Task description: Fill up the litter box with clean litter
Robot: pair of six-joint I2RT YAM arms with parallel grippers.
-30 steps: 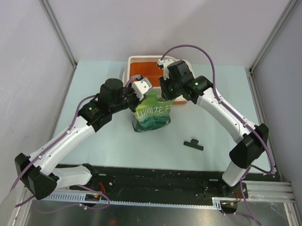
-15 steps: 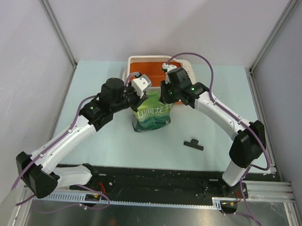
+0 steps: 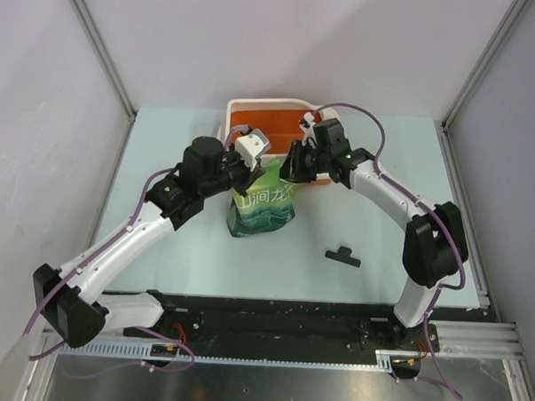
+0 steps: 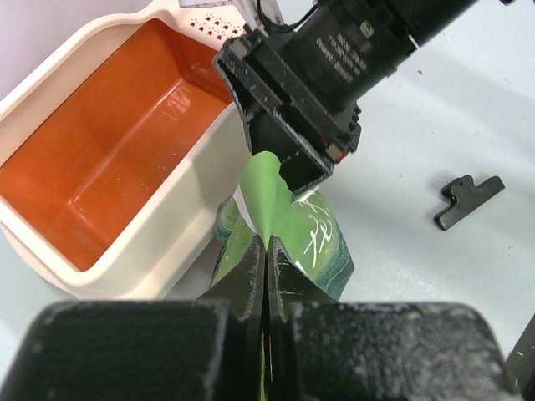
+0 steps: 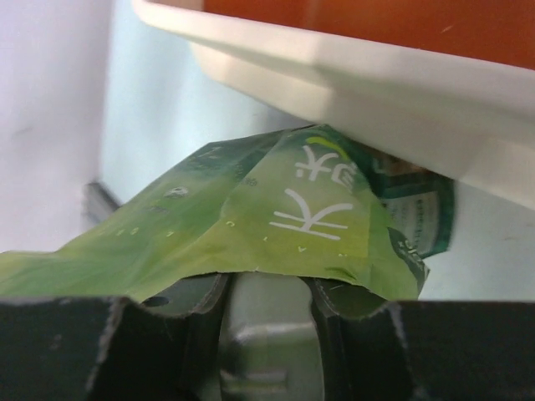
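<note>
Your left gripper [image 4: 266, 251] was clamped on the green pouch [image 4: 313, 238] top, and your right gripper [image 4: 280, 171] held a scoop in the pouch's mouth, just beside the litter box [image 4: 167, 242]. Its orange floor lay bare, so all pouring was left to do.

the litter box [image 5: 351, 75] runs off the right wrist view.

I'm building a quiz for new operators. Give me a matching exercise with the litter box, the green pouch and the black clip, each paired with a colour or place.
1. litter box
2. green pouch
3. black clip

a. lying alone on the table
b. white characters on it, beside the box
c. orange inside, no granules

Pairs: 1-c, 2-b, 3-a
</note>
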